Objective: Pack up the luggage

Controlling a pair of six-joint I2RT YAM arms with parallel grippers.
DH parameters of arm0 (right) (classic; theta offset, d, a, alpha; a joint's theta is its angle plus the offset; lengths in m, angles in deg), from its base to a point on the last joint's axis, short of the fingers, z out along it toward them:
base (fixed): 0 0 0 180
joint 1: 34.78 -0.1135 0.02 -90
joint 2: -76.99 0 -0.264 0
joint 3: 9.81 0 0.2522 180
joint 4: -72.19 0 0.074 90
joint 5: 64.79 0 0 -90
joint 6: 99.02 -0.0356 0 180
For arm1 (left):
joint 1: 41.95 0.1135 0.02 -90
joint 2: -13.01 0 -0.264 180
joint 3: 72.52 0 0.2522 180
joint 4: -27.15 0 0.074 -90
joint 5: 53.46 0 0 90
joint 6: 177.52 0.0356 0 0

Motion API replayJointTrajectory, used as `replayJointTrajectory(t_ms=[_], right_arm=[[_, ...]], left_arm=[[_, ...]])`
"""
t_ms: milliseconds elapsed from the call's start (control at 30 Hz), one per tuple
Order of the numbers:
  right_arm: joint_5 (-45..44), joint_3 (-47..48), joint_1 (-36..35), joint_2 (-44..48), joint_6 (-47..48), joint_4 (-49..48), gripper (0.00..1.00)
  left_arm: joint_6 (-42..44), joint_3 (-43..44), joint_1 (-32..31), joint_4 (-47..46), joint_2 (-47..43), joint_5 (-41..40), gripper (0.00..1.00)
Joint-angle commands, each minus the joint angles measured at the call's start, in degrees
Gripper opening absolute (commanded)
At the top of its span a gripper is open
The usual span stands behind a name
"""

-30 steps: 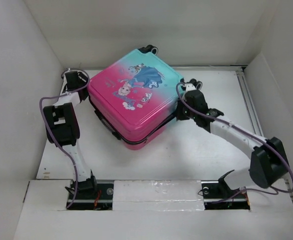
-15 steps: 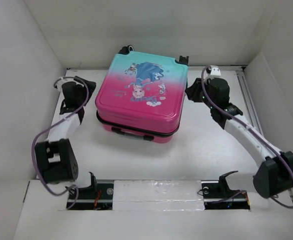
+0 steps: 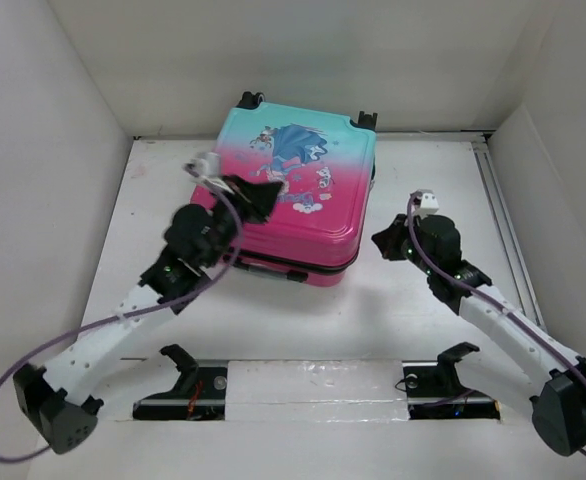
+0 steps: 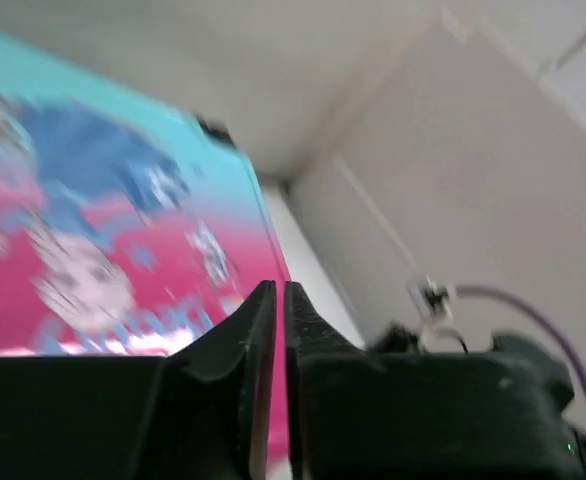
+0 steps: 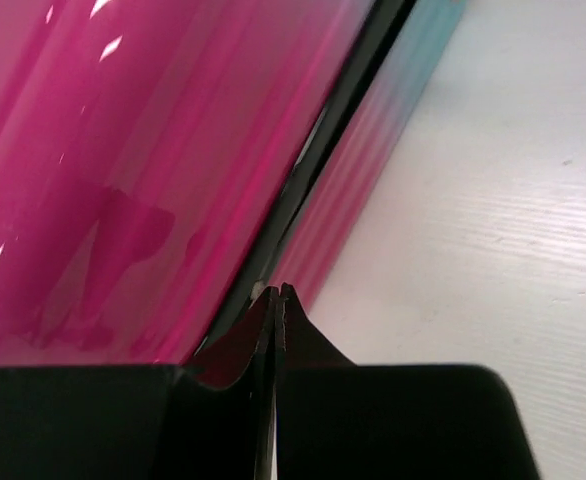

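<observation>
The luggage (image 3: 308, 215) lies flat and closed at the back middle of the table, pink-to-teal lid with the cartoon princess facing up and wheels (image 3: 250, 99) toward the back wall. My left gripper (image 3: 272, 188) hovers over the lid's left half, jaws shut with only a thin slit and nothing between them. In the left wrist view the lid (image 4: 93, 230) is blurred under the left gripper (image 4: 273, 287). My right gripper (image 3: 380, 242) stands shut by the luggage's right front side. In the right wrist view the right gripper (image 5: 276, 291) points at the black seam (image 5: 323, 130).
White walls close in the table (image 3: 403, 300) on three sides. A rail (image 3: 500, 200) runs along the right wall. The luggage's black front handle (image 3: 265, 263) faces the arm bases (image 3: 188, 378). The right arm (image 4: 493, 350) shows in the left wrist view.
The left arm swung from the luggage's left side to above its lid and its jaws closed. The right gripper shifted a little by the luggage's right front side. The luggage, turned earlier, now rests square.
</observation>
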Motion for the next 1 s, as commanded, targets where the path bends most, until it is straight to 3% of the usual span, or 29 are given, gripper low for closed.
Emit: replayJointTrajectory(t_ms=[0,67,100,200,300,367,500,567,633,800,967], right_arm=[[3.67,-0.63,-4.67,-1.65,-0.08,-1.65,0.0],[4.29,-0.64,-7.04,-3.94,-0.08,-3.5,0.0],[4.82,0.84,-9.31,-4.47,-0.08,-4.29,0.0],[4.3,2.96,-12.23,-7.19,0.45,-5.7,0.0],[3.77,7.08,-13.03,-11.23,1.68,-6.23,0.0],[3.77,9.29,-13.56,-13.78,2.38,-6.23,0.0],[-2.64,8.33,-14.17,-12.05,1.77,-3.51,0.0],[-5.27,4.14,-14.69,-9.58,1.77,-3.5,0.04],[-5.98,0.78,-14.7,-5.9,1.24,-4.81,0.15],[-3.36,-6.26,-13.56,-3.42,1.24,-11.76,0.34],[4.01,-7.93,-8.82,-4.83,7.55,-18.16,0.42]], left_arm=[[7.12,-3.33,-15.8,3.3,2.77,-9.23,0.02],[10.09,-3.34,-22.96,3.3,2.77,-20.52,0.0],[11.41,-4.03,-29.69,2.6,2.77,-23.47,0.0],[10.13,-7.18,-36.08,2.68,2.77,-29.81,0.0],[3.63,-16.2,-36.7,2.69,2.77,-29.3,0.0],[-5.59,-21.24,-36.7,2.69,1.99,-29.3,0.0],[-17.12,-32.93,-36.7,1.89,-5.91,-32.37,0.0],[-19.32,-36.46,-36.7,4.08,-10.91,-34.39,0.0],[-23.54,-37.09,-36.7,10.23,-13.04,-36.41,0.0],[-21.45,-39.55,-36.7,7.27,-13.15,-36.69,0.23],[-19.78,-36.48,-36.7,2.35,-5.59,-35.54,0.26]])
